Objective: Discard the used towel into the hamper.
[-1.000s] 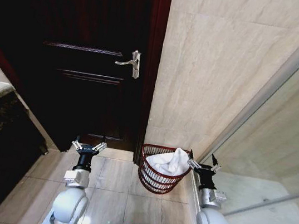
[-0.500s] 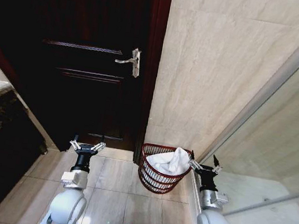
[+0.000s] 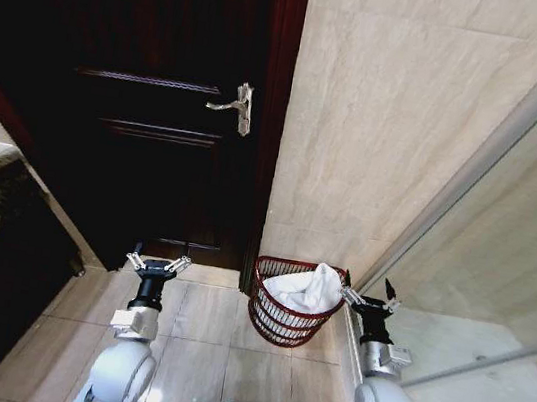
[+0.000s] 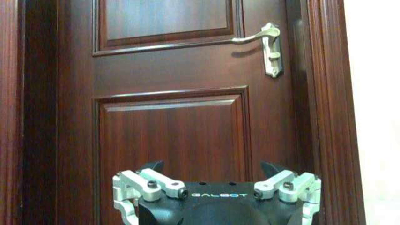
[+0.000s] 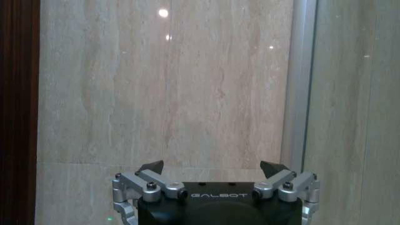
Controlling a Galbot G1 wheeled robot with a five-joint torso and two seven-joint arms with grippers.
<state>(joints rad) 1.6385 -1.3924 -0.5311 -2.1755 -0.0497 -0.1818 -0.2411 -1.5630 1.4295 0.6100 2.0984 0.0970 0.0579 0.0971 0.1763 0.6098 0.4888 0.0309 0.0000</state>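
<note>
Towel (image 3: pixel 306 289) lies bunched inside hamper (image 3: pixel 276 322) on floor, just left of right claw (image 3: pixel 369 299), spread & empty; left claw (image 3: pixel 157 265), also spread, hangs farther off by door (image 3: pixel 149 123).

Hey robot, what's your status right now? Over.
Left tool open, empty, facing door. Right tool open, empty, beside hamper. Towel in hamper. Nothing blocking.

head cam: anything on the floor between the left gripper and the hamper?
No. In the head view, bare floor tile separates the open left gripper from the hamper, which holds the white towel.
</note>
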